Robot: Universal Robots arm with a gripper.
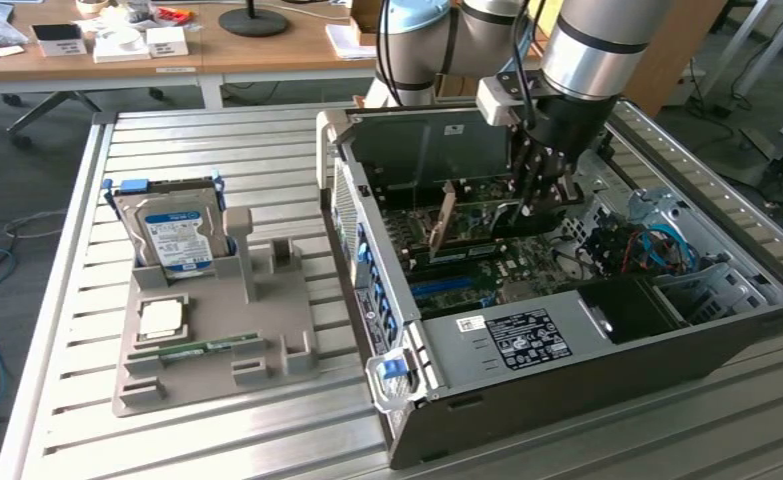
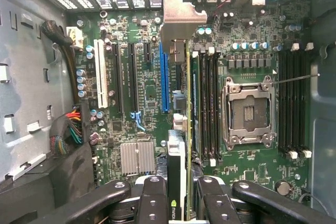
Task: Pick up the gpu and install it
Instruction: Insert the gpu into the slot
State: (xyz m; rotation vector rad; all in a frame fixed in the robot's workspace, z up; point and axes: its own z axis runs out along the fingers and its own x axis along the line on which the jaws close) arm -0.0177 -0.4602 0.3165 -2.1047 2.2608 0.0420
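My gripper (image 2: 181,205) is shut on the gpu (image 2: 187,129), a thin card that the wrist view shows edge-on, with one finger (image 2: 154,198) on each side of it. The card's metal bracket (image 2: 178,17) points at the slotted rear wall of the open computer case (image 1: 711,350). The card runs just beside the long blue slot (image 2: 164,80) on the motherboard (image 2: 144,85); whether it touches a slot I cannot tell. In the exterior view my gripper (image 1: 541,200) reaches down into the case and holds the gpu (image 1: 478,215) upright above the board.
The empty processor socket (image 2: 247,109) and memory slots (image 2: 207,103) lie beside the card. Cables (image 1: 658,250) and drive bays fill the case's right end in the exterior view. On its left, a grey holder (image 1: 278,300) carries a hard drive (image 1: 171,235), a processor (image 1: 162,318) and a RAM stick (image 1: 211,347).
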